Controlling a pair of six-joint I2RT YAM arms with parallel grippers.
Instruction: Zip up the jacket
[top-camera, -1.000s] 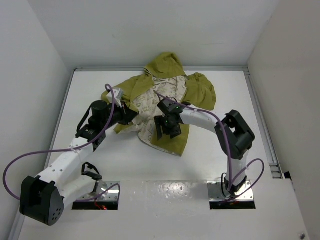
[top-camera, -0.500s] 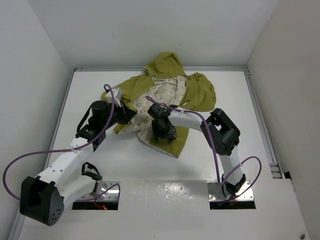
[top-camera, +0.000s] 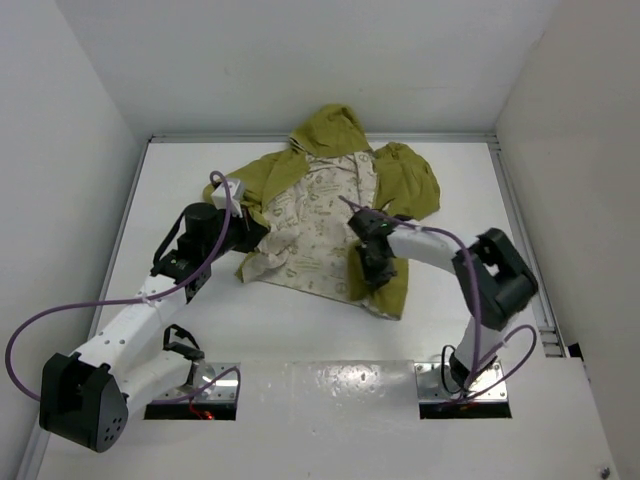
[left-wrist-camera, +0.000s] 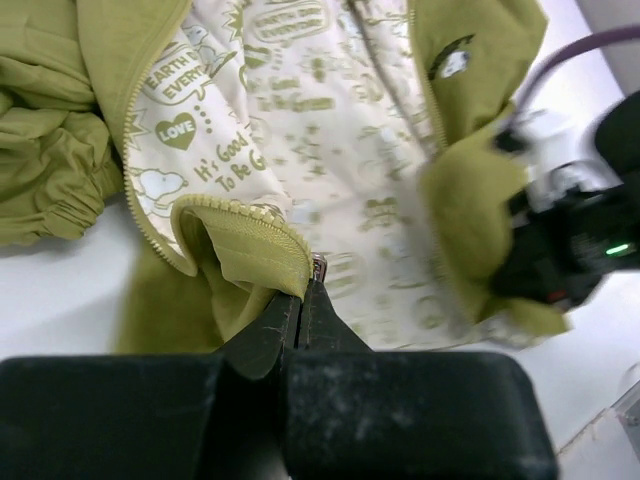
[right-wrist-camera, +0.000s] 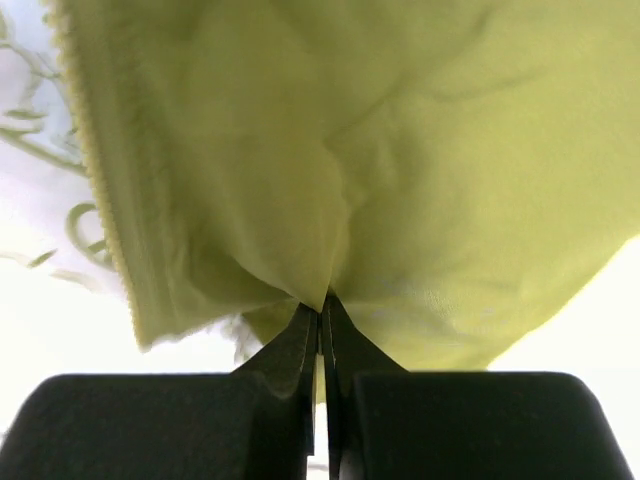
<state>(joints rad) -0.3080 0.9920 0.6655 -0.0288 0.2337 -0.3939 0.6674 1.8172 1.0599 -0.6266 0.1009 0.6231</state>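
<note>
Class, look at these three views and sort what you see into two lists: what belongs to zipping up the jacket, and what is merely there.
Belongs to the job:
- jacket, lying open
- left end effector, shut on the jacket's zip edge
- right end effector, shut on the jacket's olive fabric

Merely there:
- white table
- back wall

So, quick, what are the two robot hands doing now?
The left gripper: closed on the jacket, at its zipper edge.
The right gripper: closed on the jacket's green outer fabric.
</note>
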